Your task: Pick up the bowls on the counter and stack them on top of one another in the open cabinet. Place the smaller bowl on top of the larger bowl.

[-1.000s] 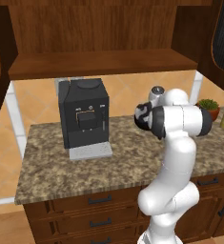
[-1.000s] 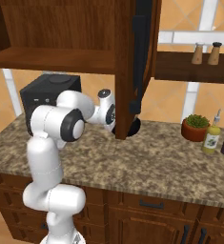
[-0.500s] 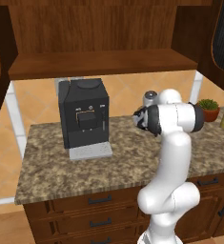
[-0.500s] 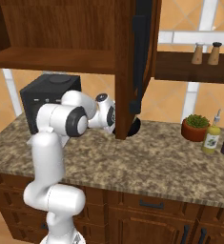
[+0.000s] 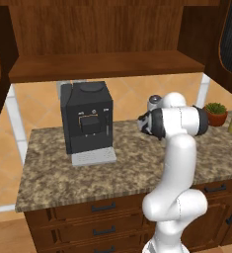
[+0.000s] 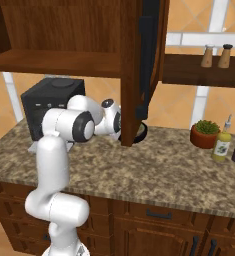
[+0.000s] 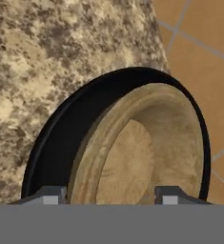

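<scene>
A: We are looking down the gripper (image 7: 111, 198) at the tan bowl (image 7: 142, 152), which is sitting inside the black bowl (image 7: 61, 143) on the granite counter (image 7: 46, 57), close to the tiled wall. The two fingertips (image 7: 50, 195) are standing wide apart, one near each side of the tan bowl's rim, and holding nothing.

B: So the bowls are already nested, but on the counter, not in the open cabinet (image 5: 107, 64). What are we risking?

A: We are judging that a pinch on the tan rim alone could lift only the smaller bowl, or tip the pair. The black one is glossy, so it could be slipping out of a shallow grip.

B: And what are we failing to see?

A: In the right base view a cabinet door (image 6: 139, 75) is covering most of the bowls and the hand. In the left base view the arm is blocking them. We cannot tell whether the fingertips are touching a rim, since they are cut off at the bottom of the hand view.
</scene>
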You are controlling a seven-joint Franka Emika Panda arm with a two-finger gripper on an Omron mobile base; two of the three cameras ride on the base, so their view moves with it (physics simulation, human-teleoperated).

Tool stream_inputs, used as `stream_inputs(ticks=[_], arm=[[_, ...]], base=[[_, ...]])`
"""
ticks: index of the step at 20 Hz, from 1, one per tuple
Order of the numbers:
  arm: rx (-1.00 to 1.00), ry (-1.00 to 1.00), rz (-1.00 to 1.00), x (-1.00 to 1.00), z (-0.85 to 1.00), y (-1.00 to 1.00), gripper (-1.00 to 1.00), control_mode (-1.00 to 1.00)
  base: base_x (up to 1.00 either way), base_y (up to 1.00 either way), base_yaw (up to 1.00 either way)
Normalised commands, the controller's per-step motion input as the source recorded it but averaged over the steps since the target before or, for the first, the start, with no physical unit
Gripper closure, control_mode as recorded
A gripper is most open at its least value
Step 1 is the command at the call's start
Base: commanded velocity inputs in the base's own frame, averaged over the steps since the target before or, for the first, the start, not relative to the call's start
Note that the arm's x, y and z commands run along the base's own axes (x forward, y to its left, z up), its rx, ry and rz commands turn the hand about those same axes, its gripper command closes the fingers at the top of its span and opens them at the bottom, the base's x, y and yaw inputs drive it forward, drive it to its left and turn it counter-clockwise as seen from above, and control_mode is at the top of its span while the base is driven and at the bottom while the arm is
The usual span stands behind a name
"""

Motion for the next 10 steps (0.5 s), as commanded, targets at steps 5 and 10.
stream_inputs(ticks=[5,10], arm=[[0.03,-0.12,0.0,-0.33,0.47,-0.04,-1.0,-1.0],[0.01,0.0,0.0,-0.32,-0.41,0.03,-1.0,-1.0]], base=[[0.0,0.0,0.0],[0.0,0.0,0.0]])
